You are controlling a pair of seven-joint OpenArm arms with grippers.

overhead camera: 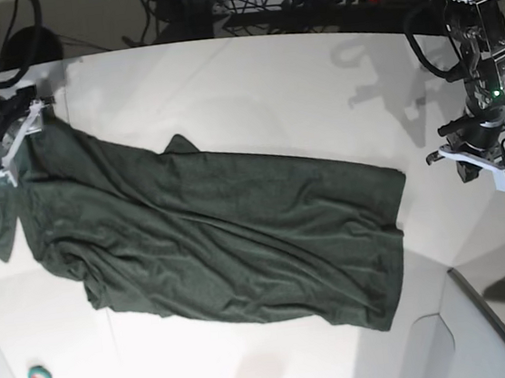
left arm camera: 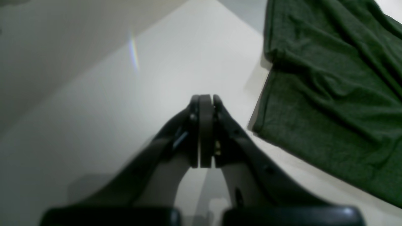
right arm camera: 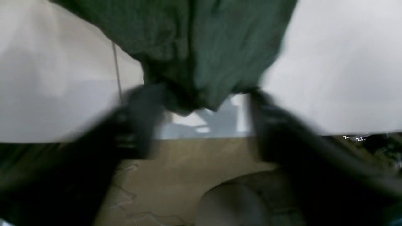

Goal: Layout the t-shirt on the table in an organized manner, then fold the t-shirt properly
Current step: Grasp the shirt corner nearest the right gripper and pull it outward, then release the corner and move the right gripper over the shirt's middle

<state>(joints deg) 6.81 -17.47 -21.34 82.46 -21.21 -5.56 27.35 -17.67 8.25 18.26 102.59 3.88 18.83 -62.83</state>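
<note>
Right gripper [right arm camera: 201,122]: jaws spread wide, t-shirt [overhead camera: 213,239] corner just ahead between them, ungripped. Left gripper [left arm camera: 205,131]: pressed together, empty, t-shirt hem beside, on table [overhead camera: 249,80].

Blurred t-shirt [right arm camera: 201,47] corner between spread right gripper [right arm camera: 201,125] fingers [right arm camera: 141,119], apparently untouched, above white table [right arm camera: 339,62].

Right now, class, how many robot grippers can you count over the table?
2. The right gripper is at the base view's upper left, jaws spread at the t-shirt's corner. The left gripper hangs at the right, shut, clear of the cloth.
</note>
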